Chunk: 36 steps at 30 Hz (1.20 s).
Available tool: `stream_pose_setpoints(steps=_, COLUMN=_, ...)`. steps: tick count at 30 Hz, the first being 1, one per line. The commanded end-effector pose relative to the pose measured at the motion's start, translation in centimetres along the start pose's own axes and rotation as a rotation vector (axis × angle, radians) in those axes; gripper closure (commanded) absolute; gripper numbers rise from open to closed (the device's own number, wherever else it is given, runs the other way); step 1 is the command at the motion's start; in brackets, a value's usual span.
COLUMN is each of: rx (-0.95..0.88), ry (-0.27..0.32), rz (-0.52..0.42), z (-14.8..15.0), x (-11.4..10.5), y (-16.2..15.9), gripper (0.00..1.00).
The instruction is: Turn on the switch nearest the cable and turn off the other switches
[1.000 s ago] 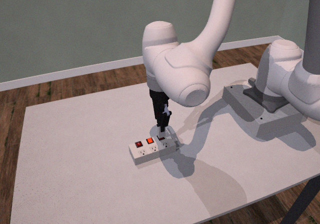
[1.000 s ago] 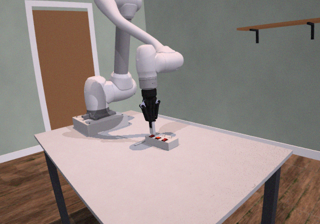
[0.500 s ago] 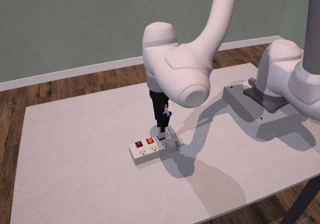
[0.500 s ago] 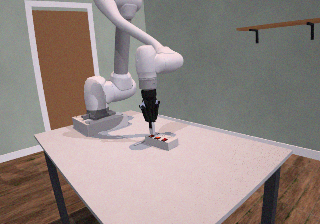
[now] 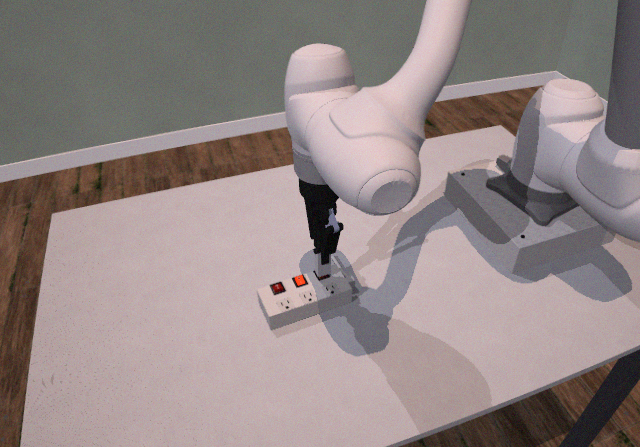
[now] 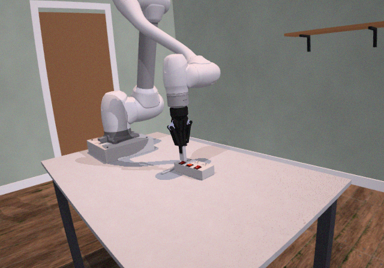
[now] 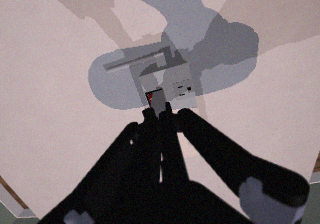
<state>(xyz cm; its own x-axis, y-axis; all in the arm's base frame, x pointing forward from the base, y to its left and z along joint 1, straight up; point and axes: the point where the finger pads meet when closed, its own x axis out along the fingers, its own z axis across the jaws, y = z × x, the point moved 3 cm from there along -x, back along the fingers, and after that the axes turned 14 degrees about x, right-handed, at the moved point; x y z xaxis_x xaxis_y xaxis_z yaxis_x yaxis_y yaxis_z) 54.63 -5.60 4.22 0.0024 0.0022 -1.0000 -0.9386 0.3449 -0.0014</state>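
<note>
A white power strip (image 5: 307, 297) lies flat on the table, right way up, with three red rocker switches in a row. Its short cable stub (image 6: 165, 170) leaves the end nearest the arm's base. My gripper (image 5: 323, 269) is shut and empty, pointing straight down, its fingertips touching the switch nearest the cable (image 5: 324, 275). The middle switch (image 5: 298, 280) glows bright orange-red. The farthest switch (image 5: 278, 287) is a darker red. In the exterior view the gripper (image 6: 183, 156) stands over the strip's (image 6: 194, 168) cable end. In the wrist view the fingers (image 7: 159, 104) cover part of that switch on the strip (image 7: 172, 86).
The arm's grey base block (image 5: 522, 220) sits at the table's back right corner, well away from the strip. The arm's shadow falls across the strip's cable end. A door and a wall shelf (image 6: 335, 29) stand beyond the table.
</note>
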Motion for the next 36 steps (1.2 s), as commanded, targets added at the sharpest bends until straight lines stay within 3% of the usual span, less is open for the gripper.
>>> stream_pose_setpoints(steps=1, rx=0.000, ry=0.000, rz=0.000, z=0.00, x=-0.01, y=0.00, gripper=1.00)
stream_pose_setpoints(steps=36, rx=0.000, ry=0.000, rz=0.000, z=0.00, x=0.32, y=0.00, gripper=1.00)
